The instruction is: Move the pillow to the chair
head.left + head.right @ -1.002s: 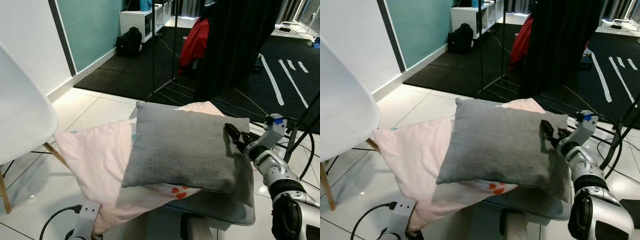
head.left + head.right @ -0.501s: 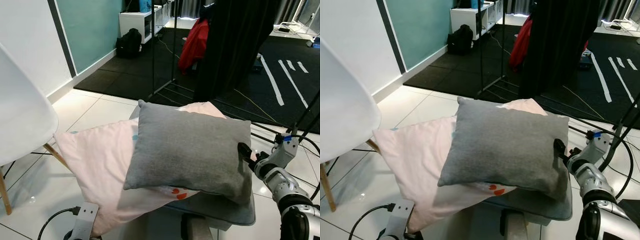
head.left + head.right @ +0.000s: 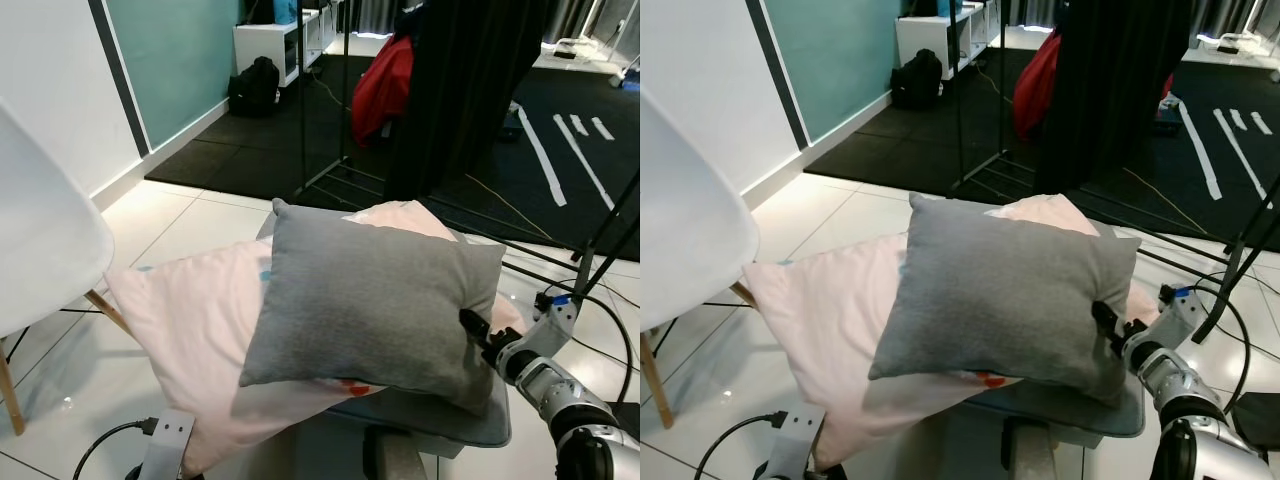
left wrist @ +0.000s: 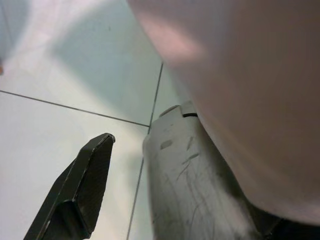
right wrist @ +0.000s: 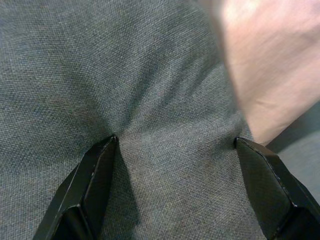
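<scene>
Pillow (image 3: 375, 300): grey woven square, lying on pink cushion (image 3: 190, 330), right gripper (image 3: 472, 328) at its right edge.
Right wrist: black fingertips (image 5: 97, 165) spread wide, pressing dimples into weave, nothing clamped. Left wrist: left gripper finger (image 4: 80, 190) beside scuffed grey post (image 4: 190, 185); state unclear.

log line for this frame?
right gripper: open, fingertips pressing square grey fabric pillow | pillow: atop pink pillow | left gripper: low, idle

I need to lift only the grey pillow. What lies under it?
The grey pillow rests on a pink pillow and a grey seat pad. How far either reaches beneath is covered.
</scene>
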Available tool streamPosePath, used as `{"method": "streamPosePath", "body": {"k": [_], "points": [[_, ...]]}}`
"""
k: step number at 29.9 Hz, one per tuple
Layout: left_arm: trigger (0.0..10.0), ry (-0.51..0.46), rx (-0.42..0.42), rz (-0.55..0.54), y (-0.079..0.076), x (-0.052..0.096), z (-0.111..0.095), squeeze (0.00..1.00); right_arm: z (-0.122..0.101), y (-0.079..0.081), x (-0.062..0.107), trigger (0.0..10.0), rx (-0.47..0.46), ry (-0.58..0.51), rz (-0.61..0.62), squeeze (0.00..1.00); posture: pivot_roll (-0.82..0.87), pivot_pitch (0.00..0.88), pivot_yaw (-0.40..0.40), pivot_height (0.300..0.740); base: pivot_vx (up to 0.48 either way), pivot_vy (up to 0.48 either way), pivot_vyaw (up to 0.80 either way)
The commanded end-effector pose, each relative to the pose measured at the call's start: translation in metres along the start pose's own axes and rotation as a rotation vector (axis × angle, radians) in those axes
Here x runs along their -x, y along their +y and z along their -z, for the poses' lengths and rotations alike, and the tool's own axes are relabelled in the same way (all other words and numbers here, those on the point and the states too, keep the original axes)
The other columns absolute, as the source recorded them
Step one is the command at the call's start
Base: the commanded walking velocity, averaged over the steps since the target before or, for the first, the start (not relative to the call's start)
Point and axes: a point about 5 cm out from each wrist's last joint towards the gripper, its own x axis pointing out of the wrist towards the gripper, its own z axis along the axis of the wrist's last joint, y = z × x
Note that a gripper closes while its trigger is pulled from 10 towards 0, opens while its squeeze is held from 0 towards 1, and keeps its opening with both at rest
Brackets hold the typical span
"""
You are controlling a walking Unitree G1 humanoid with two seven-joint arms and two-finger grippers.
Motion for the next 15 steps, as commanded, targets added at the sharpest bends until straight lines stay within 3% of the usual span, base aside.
{"method": "streamPosePath", "body": {"k": [1, 5, 10, 11, 15], "points": [[10.0, 0.076, -0.028, 0.011, 0.000, 0.005, 0.023, 0.00, 0.037, 0.000, 0.000, 10.0, -0.046, 0.153, -0.016, 0.00, -0.07, 0.159, 0.039, 0.344, 0.000, 0.000, 0.00], [10.0, 0.086, -0.036, 0.010, 0.003, 0.008, 0.031, 0.00, 0.042, 0.002, 0.000, 10.0, -0.075, 0.170, -0.049, 0.00, -0.06, 0.167, 0.052, 0.344, 0.000, 0.000, 0.00], [10.0, 0.095, -0.046, 0.010, 0.005, 0.011, 0.039, 0.00, 0.045, 0.007, -0.001, 10.0, -0.038, 0.167, -0.109, 0.00, -0.05, 0.173, 0.064, 0.344, 0.000, 0.000, 0.00], [10.0, 0.097, -0.048, 0.011, 0.004, 0.012, 0.041, 0.00, 0.042, 0.010, -0.002, 0.0, -0.046, 0.140, -0.136, 0.00, -0.05, 0.174, 0.069, 0.344, 0.000, 0.000, 0.00], [10.0, 0.101, -0.054, 0.013, 0.002, 0.013, 0.044, 0.00, 0.035, 0.019, -0.004, 0.0, -0.054, 0.097, -0.227, 0.00, -0.05, 0.170, 0.069, 0.344, 0.000, 0.000, 0.00]]}}
